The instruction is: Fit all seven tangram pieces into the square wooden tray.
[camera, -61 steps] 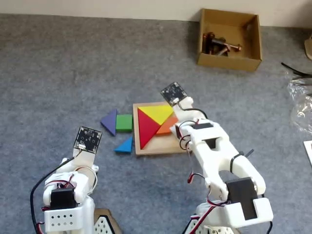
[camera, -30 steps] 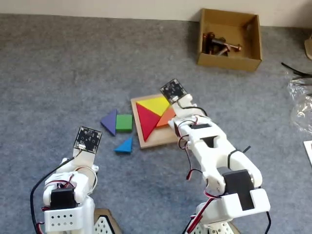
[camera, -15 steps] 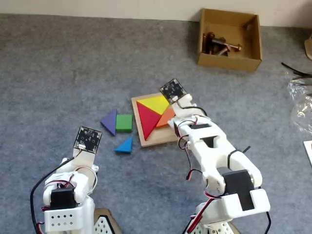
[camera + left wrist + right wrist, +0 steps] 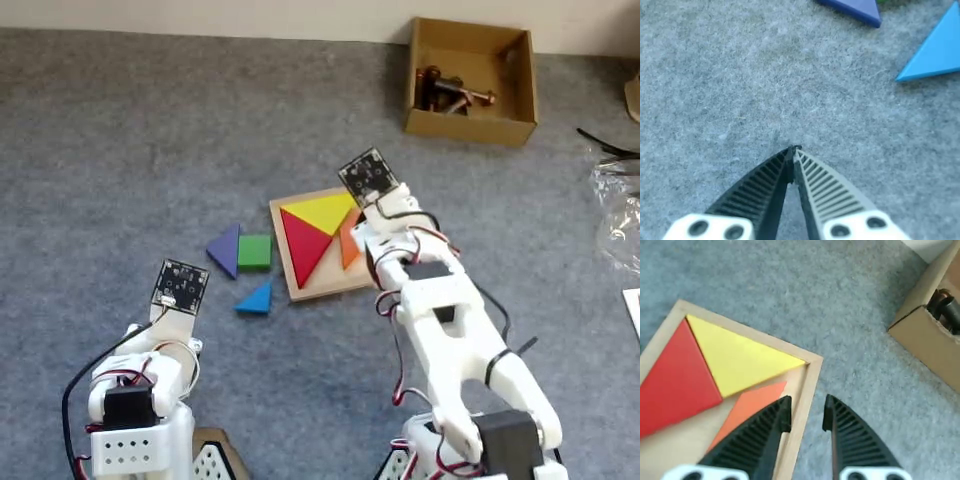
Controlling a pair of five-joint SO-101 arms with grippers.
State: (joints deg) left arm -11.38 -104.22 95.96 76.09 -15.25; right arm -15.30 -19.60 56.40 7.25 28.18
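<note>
Nearest the bases, the left gripper [image 4: 792, 150] is held low over the grey worktop [image 4: 120, 150], fingers pressed together w/ nothing between them. Just beyond it, the blue triangle [image 4: 257, 298] is left loose on the worktop. Farther on lie the purple triangle [image 4: 226, 249] and the green square [image 4: 255, 251], edge to edge, all three outside the wooden tray [image 4: 320, 280].

Inside the tray, 3 pcs are seated: the red triangle [image 4: 300, 245] and yellow triangle [image 4: 322, 213] fitted edge to edge, plus an orange piece [image 4: 348, 243] beside them, partly under the right arm. A strip of bare wood is seen along the tray's near side.

The right gripper [image 4: 806, 407] is held over the tray's far-right corner, fingers slightly parted, astride the rim, nothing grasped.

Progress is judged approx. halfway: 3 in, at least 3 to be placed. Farthest back, a cardboard box [image 4: 470, 125] is not involved.
</note>
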